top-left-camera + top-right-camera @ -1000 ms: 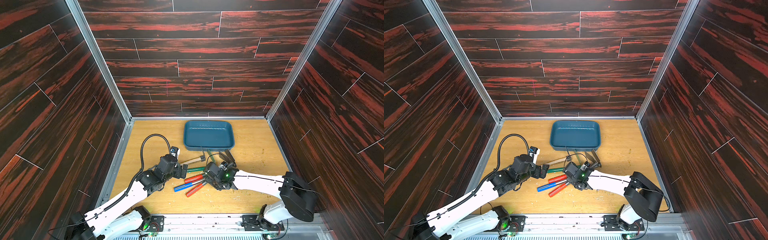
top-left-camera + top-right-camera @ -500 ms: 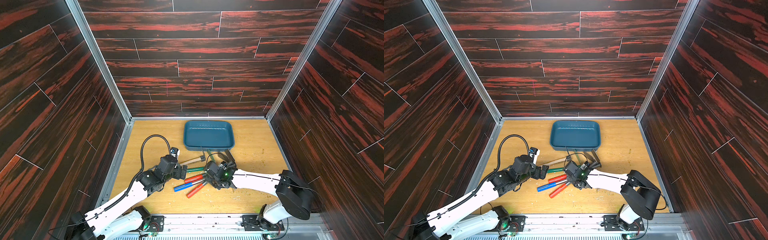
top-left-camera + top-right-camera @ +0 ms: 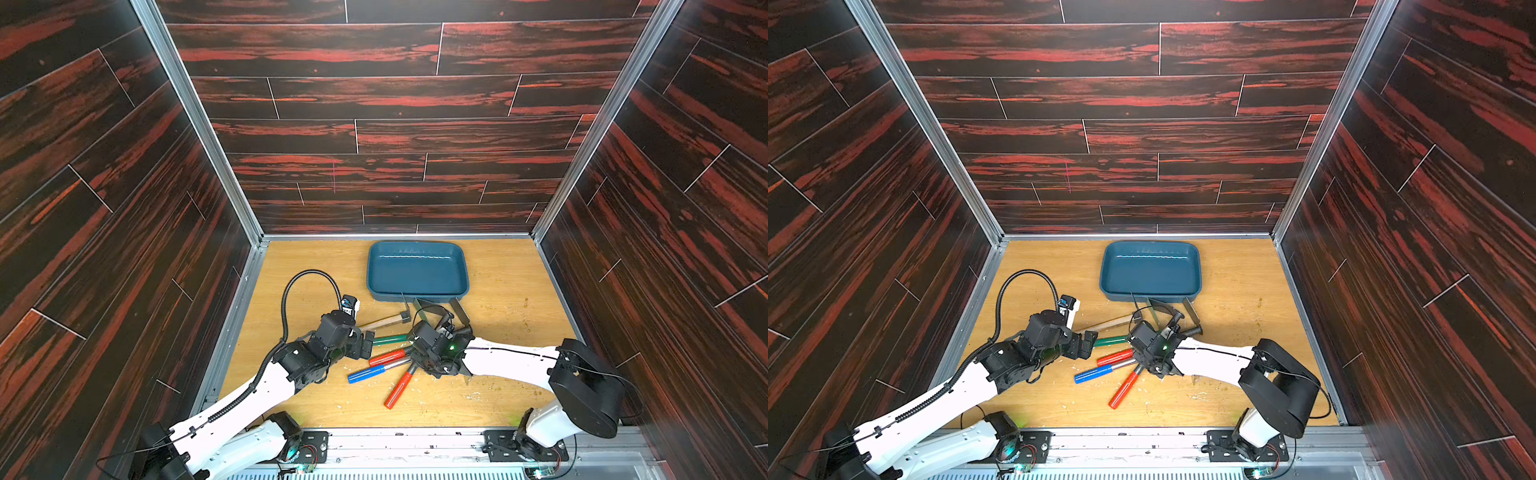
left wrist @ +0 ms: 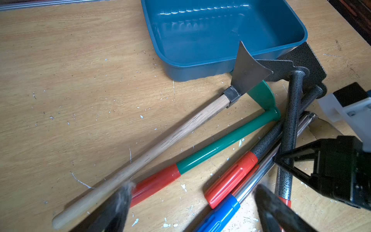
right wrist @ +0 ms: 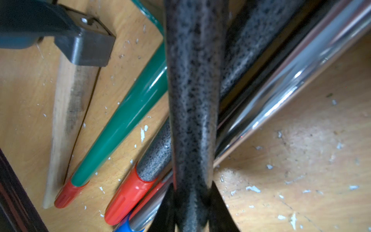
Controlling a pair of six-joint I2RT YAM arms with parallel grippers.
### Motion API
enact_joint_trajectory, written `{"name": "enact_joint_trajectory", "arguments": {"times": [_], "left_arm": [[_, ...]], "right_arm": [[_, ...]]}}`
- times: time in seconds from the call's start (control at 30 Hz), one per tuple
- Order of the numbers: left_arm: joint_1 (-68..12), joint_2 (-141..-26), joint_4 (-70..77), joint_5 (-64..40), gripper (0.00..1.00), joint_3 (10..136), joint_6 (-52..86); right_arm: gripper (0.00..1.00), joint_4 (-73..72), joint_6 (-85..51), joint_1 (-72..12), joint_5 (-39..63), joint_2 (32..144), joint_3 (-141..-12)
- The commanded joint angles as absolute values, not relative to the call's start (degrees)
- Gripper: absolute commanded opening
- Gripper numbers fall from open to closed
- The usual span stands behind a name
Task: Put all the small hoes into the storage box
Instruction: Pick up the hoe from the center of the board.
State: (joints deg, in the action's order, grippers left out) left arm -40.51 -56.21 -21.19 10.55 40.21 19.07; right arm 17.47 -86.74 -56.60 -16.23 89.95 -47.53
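Right tool (image 5: 191,202) is pinched tight on the small hoe (image 5: 190,90), gripping its speckled dark shaft. The hoe lies across the chrome shaft (image 5: 281,84) in the pile on the bench (image 3: 511,282). Its blade end sits just beside the storage box (image 3: 417,272), not inside. Left tool (image 4: 192,213) gapes wide over the wooden handle (image 4: 160,146) and green handle (image 4: 220,144).

A: Hoes, how many?
B: Five: wood hoe (image 5: 66,120), green hoe (image 5: 128,120), chrome hoe (image 5: 281,90), speckled hoe (image 5: 192,90), plus another speckled hoe (image 5: 155,158).
A: Grips?
B: Three red grips (image 4: 158,180) (image 4: 230,180) (image 3: 398,390), one blue grip (image 4: 218,215).
A: Blades?
B: Four showing: one gray blade (image 4: 247,68), one green blade (image 4: 261,94), two dark blades (image 4: 278,66) (image 4: 307,54). Chrome's is hidden.
A: Boxes?
B: One box (image 3: 415,297).
A: Arms?
B: Two, left arm (image 3: 249,390) and right arm (image 3: 511,359).
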Motion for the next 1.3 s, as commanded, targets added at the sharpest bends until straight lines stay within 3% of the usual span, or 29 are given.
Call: {"name": "enact_joint_trajectory", "arguments": {"times": [0.0, 0.33, 0.8, 1.27], "left_arm": [[-40.7, -55.3, -22.1, 11.3, 0.99, 39.4, 19.0], [-40.7, -55.7, -23.1, 9.2, 0.99, 40.3, 18.4], [-40.8, -59.8, -28.3, -1.6, 0.98, 46.3, 17.0], [-44.3, -65.2, -38.5, -9.3, 0.89, 53.1, 19.7]], "right_arm": [[0.15, 17.5, -86.4, -56.4, -15.6, 91.1, -47.9], [0.0, 18.1, -86.1, -56.4, -15.4, 88.3, -48.6], [0.0, 19.3, -84.1, -56.4, -14.6, 85.3, -50.3], [0.0, 18.0, -81.1, -56.4, -12.5, 88.3, -54.1]]}}
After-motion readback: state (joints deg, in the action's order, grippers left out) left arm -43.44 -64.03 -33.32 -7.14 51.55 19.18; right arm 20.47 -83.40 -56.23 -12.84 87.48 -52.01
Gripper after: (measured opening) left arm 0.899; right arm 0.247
